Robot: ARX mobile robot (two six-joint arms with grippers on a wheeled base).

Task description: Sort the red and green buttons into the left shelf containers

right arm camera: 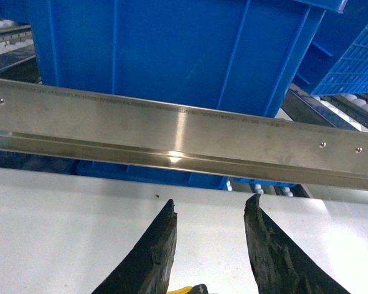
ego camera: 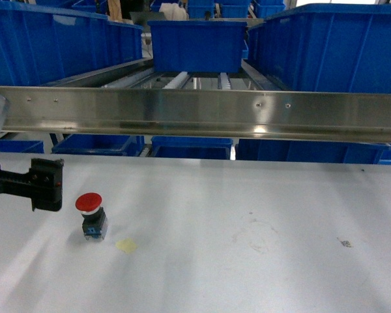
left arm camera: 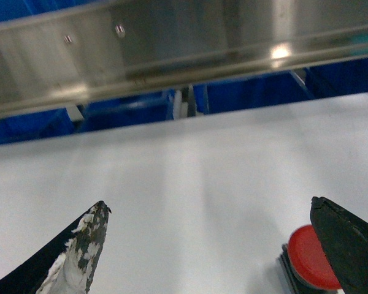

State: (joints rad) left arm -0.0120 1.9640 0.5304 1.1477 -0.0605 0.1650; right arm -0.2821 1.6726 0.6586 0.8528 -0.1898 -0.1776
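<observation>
Left gripper (ego camera: 47,184) sits near the left edge of the bench (ego camera: 247,261), jaws spread wide and holding nothing. In the left wrist view its fingers (left arm camera: 89,245) straddle bare surface.

Just beside it, toward the front edge, the red button (ego camera: 89,203) stands upright on its black-and-blue base, cap up. The wrist view shows the red cap partly behind the right finger, so the jaws are not centred on it. No green button visible.

Judgement: step in hand is the approach to grasp. To do it well, shift the gripper until the cap lies midway between the fingers, then lower and close on the collar or base, not the rounded cap, which could slip.

A small yellowish scrap (ego camera: 126,245) lies near the button, apart from it.

A steel rail (ego camera: 202,112) spans the bench's far edge; blue bins (ego camera: 39,45) sit beyond it. Any carry to the left bins must clear this rail.

Right gripper (right arm camera: 210,211) is parted, holding something yellow, facing the rail.
</observation>
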